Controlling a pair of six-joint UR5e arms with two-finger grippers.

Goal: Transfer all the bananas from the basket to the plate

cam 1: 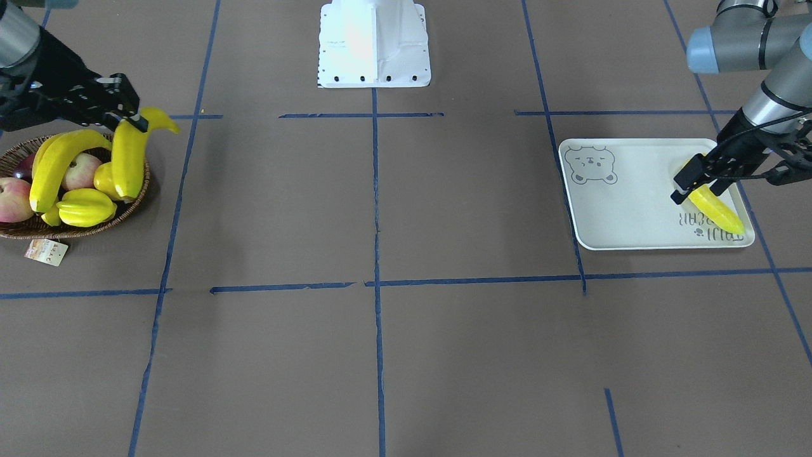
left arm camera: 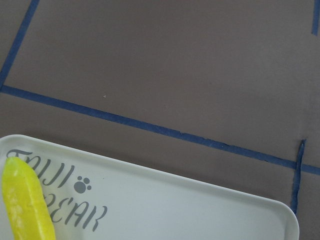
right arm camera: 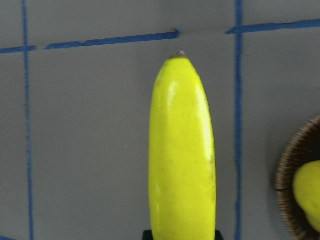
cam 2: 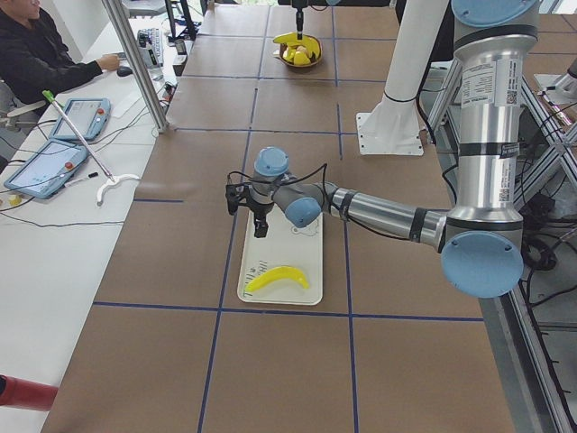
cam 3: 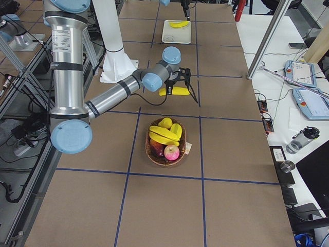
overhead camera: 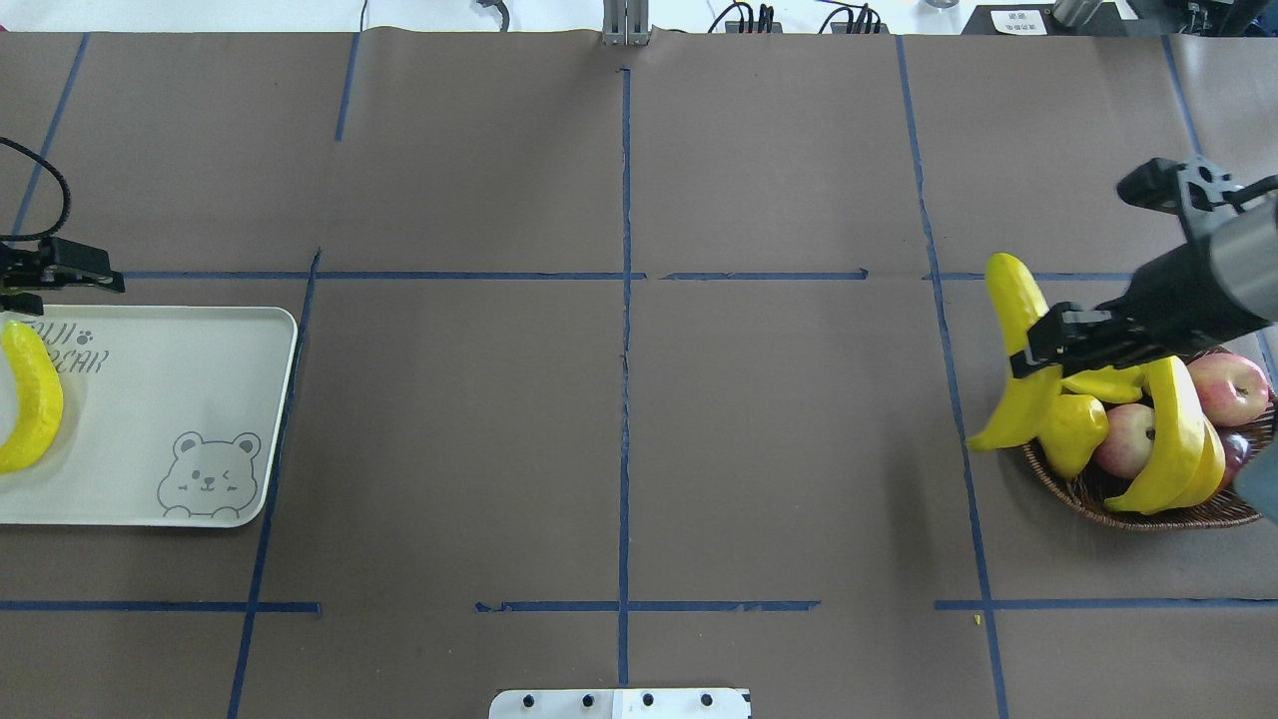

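Overhead exterior view, contents of the table (overhead camera: 449,449): the plate (overhead camera: 200,350) is lying at the table's 9 o'clock side, its bear face (overhead camera: 208,477) sitting toward the plate's 5 o'clock corner. One banana (overhead camera: 32,399) is resting flat along the plate's 9 o'clock edge, just beside the grey lettering (overhead camera: 90,361). The left gripper (cam 1: 696,192) is hovering near the plate's 11 o'clock corner, above that banana's end. Its jaws are standing apart and holding nothing, and the left side view shows clear air between gripper and fruit. The basket (overhead camera: 1148,511) is sitting at the table's 3 o'clock side. The right gripper (overhead camera: 1030,352) is clamping a second banana (overhead camera: 1010,295) toward its stem end, jaws closed on it. This fruit is hanging in the air at the basket's 9 o'clock, with bare table under most of it in the right wrist view. Inside the basket, two more bananas (overhead camera: 1176,439) are lying curved, one against the other, across the other fruit. A starfruit (cam 1: 85,206) and apples (cam 1: 81,172) are sharing the basket. A paper tag (cam 1: 45,251) is lying on the table just beside the rim, at the basket's 6 o'clock in the front-facing view. Blue tape lines (overhead camera: 626,300) are dividing the brown surface into squares.
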